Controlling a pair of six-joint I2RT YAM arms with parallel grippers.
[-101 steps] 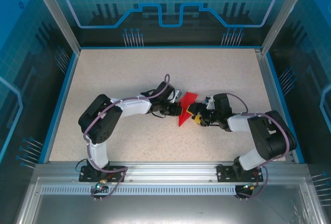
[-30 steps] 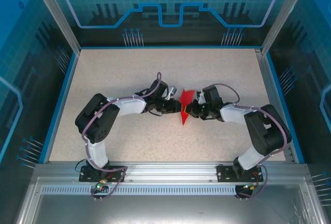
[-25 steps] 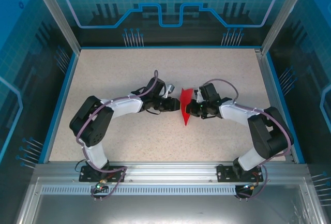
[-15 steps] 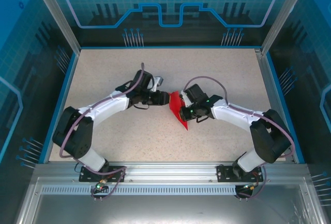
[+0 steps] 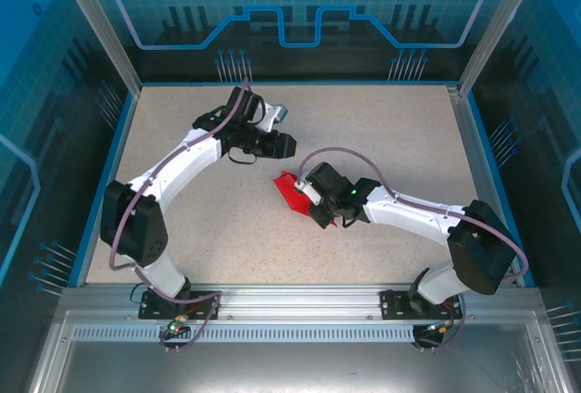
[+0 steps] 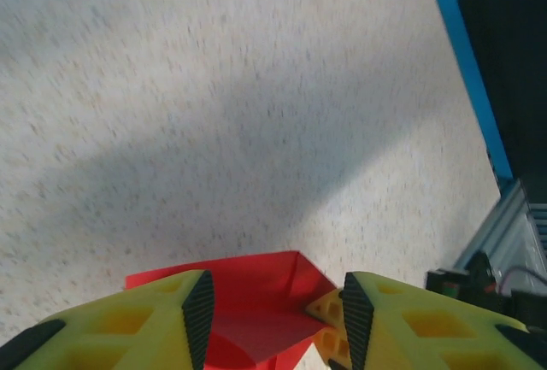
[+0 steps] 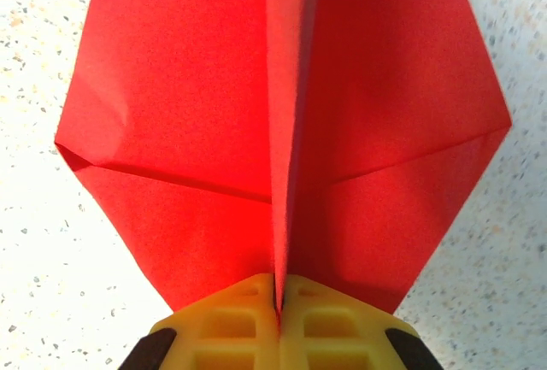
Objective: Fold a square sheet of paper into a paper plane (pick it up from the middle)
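One speckled table (image 5: 408, 130), blue walls (image 5: 45, 93); right gripper (image 7: 279, 306) clamps red paper (image 7: 197, 88), left gripper (image 6: 272, 323) parted.

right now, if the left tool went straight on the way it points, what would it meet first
Probably the red paper: the left wrist view shows it ahead of the left tool, between its open fingers, pinched by the right tool. Depth is unclear, so it might pass above.

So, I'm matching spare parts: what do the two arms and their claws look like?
The left arm and right arm have white shells, black joints and a grey-purple cable looped along each. The left claw and right claw have yellow, lattice-patterned fingers with black pads.
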